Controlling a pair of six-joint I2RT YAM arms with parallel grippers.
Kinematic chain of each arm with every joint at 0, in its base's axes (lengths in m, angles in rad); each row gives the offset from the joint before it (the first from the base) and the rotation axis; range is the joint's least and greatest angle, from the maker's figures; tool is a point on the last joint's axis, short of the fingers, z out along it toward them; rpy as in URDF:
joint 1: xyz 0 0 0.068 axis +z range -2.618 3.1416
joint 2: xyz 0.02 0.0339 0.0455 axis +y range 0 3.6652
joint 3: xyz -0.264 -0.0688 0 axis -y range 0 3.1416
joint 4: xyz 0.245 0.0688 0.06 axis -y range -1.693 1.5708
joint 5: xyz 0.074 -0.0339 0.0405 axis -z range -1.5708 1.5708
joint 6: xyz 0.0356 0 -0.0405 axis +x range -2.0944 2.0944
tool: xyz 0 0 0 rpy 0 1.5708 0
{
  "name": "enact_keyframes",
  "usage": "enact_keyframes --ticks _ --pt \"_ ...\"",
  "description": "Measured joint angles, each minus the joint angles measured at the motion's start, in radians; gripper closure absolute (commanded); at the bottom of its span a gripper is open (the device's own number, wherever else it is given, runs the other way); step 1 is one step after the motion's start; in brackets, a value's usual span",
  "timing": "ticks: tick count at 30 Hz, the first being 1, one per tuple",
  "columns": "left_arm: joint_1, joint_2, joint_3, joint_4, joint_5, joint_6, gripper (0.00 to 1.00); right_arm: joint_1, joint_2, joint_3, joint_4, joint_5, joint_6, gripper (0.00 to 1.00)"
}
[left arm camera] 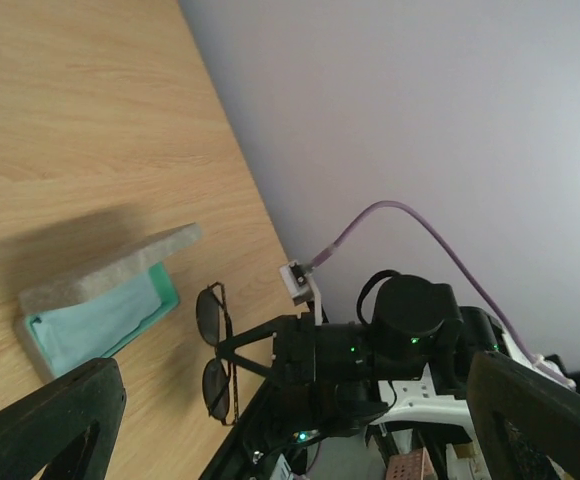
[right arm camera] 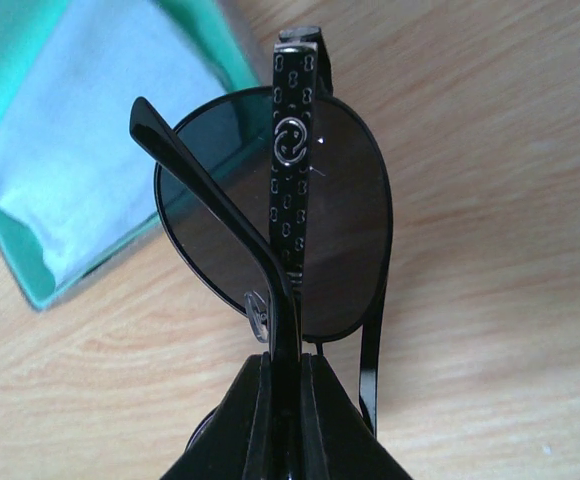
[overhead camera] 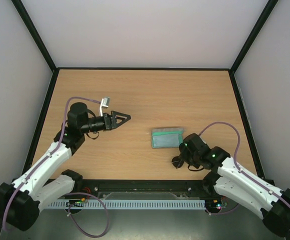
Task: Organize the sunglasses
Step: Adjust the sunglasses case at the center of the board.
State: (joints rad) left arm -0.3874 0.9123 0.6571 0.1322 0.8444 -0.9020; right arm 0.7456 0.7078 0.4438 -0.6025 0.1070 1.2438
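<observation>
Just off the near edge of the open case (overhead camera: 167, 137), at about 5 o'clock from it, the sunglasses (right arm camera: 300, 230) sat in the right pincer (right arm camera: 285, 365), which was clamped on their frame. The case's long axis ran from 9 to 3 o'clock. The left pincer (overhead camera: 122, 118) gaped apart, well away toward 9 o'clock, so the right arm was nearer.

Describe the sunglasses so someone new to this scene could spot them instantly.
On the table, look right of centre to the open grey case holding a light blue cloth. At its near right corner, the right gripper pinches the sunglasses, the only thing with round dark lenses and thin black arms.
</observation>
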Motion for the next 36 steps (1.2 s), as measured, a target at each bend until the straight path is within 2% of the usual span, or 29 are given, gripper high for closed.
enact_keyframes --ticks 8,14,21,36 --pt "0.001 0.052 -0.019 0.015 0.000 -0.003 0.04 -0.194 0.151 0.010 0.085 -0.050 -0.124 0.99" --pt "0.001 0.032 -0.022 0.015 0.000 -0.003 0.04 -0.320 0.284 0.098 0.117 -0.080 -0.243 0.99" --pt "0.001 0.020 -0.037 0.013 -0.003 -0.002 0.04 -0.333 0.443 0.245 0.169 -0.085 -0.324 0.99" --pt "0.000 0.064 -0.093 0.034 -0.031 0.000 0.04 -0.333 0.671 0.416 0.220 -0.104 -0.446 0.99"
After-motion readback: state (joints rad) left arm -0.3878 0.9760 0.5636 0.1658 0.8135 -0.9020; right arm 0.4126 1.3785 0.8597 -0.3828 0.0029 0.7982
